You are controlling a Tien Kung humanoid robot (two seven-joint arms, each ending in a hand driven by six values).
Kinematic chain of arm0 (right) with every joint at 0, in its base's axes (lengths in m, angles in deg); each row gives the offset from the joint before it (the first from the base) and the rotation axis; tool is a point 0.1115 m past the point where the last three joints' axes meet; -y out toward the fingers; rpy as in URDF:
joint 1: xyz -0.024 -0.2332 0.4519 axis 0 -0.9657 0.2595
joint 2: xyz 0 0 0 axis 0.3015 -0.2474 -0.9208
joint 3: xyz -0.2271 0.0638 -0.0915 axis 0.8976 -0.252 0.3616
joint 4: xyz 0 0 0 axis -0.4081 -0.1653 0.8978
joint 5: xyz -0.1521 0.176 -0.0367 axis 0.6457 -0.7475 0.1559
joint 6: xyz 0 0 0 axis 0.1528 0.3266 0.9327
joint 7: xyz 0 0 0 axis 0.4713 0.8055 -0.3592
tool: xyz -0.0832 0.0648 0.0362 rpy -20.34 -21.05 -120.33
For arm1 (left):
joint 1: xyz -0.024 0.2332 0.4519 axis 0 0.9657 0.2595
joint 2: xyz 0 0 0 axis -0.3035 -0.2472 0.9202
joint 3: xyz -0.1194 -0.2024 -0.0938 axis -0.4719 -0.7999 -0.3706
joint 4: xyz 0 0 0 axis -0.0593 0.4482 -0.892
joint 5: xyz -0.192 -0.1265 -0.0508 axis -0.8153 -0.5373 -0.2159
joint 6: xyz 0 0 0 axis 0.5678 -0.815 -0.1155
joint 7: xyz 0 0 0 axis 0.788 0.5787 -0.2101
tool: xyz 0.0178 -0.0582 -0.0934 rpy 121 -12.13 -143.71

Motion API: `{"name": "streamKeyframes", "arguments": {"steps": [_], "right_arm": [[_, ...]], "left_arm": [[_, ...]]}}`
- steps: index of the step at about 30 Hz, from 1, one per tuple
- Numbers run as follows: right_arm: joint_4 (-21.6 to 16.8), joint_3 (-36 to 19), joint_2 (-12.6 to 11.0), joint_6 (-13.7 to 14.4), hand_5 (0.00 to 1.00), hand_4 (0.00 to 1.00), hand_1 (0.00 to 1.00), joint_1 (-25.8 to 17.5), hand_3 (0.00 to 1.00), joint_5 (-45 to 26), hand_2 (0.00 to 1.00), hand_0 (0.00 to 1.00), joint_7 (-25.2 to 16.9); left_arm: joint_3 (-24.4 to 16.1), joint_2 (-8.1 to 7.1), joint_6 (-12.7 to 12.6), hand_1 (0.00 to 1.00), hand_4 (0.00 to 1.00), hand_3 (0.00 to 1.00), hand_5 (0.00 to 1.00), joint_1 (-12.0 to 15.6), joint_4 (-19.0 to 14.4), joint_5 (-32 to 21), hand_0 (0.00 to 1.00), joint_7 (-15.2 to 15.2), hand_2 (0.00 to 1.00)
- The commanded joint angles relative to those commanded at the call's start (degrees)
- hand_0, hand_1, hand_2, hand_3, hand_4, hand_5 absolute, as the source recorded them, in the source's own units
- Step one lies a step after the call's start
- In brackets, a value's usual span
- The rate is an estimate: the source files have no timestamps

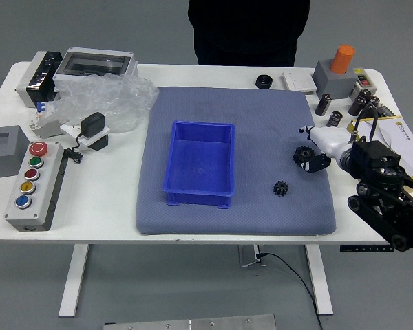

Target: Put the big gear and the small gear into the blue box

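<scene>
My right hand (315, 148), white-backed with black fingertips, reaches in from the right over the mat's right part. Its fingers are spread and hold nothing, with the thumb tip low and the index tip farther up. Between them lies the big black gear (303, 155), partly hidden by the hand. Nearer the front, the small black gear (281, 188) rests flat on the mat. An open blue box (200, 194) stands left of both gears, and its visible floor is bare.
The blue-grey mat (261, 220) lies under box and gears. A black round part (263, 82) sits behind it. Dark cylinders (323, 104) and a grey block (334, 79) stand at the back right. A button panel (34, 189) and plastic bag (110, 103) occupy the left. A person stands behind the table.
</scene>
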Motion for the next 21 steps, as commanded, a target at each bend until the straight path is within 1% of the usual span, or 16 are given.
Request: {"name": "streamKeyframes", "arguments": {"steps": [3,4,9,10,15,16,21], "right_arm": [[0.5,0.1,0.2,-0.2,0.261,0.760,0.727,0.1,0.926,0.0,0.838,0.785,0.0],[0.7,0.2,0.3,-0.2,0.265,0.765,0.723,0.1,0.902,-0.1,0.836,0.781,0.1],[1.5,0.5,0.7,-0.6,0.265,0.765,0.723,0.3,0.902,-0.1,0.836,0.781,0.3],[1.6,0.5,0.8,-0.7,0.287,0.781,0.719,0.4,0.850,-0.1,0.827,0.773,0.3],[2.2,0.8,1.1,-1.2,0.287,0.781,0.719,0.6,0.850,-0.4,0.827,0.773,0.7],[2.2,0.8,1.2,-1.2,0.293,0.785,0.704,0.6,0.809,-0.4,0.803,0.757,0.7],[2.5,1.0,1.4,-1.3,0.293,0.785,0.704,0.8,0.809,-0.6,0.803,0.757,0.8]], "left_arm": [[0.0,0.01,0.0,0.799,0.646,0.839,0.252,0.0,0.0,0.0,0.836,0.0,0.806],[0.0,0.01,0.0,0.799,0.645,0.839,0.251,0.0,0.0,0.0,0.836,0.0,0.806],[0.0,0.03,0.0,0.799,0.645,0.839,0.251,0.0,0.0,-0.1,0.836,0.0,0.806],[0.0,0.03,0.0,0.800,0.646,0.840,0.249,0.0,0.0,-0.1,0.836,0.0,0.806],[0.0,0.03,0.0,0.800,0.646,0.840,0.249,0.0,0.0,-0.1,0.836,0.0,0.806],[0.0,0.02,0.0,0.800,0.644,0.839,0.246,0.0,0.0,-0.1,0.836,0.0,0.806],[0.0,0.00,0.0,0.800,0.644,0.839,0.246,-0.1,0.0,-0.2,0.836,0.0,0.806]]}}
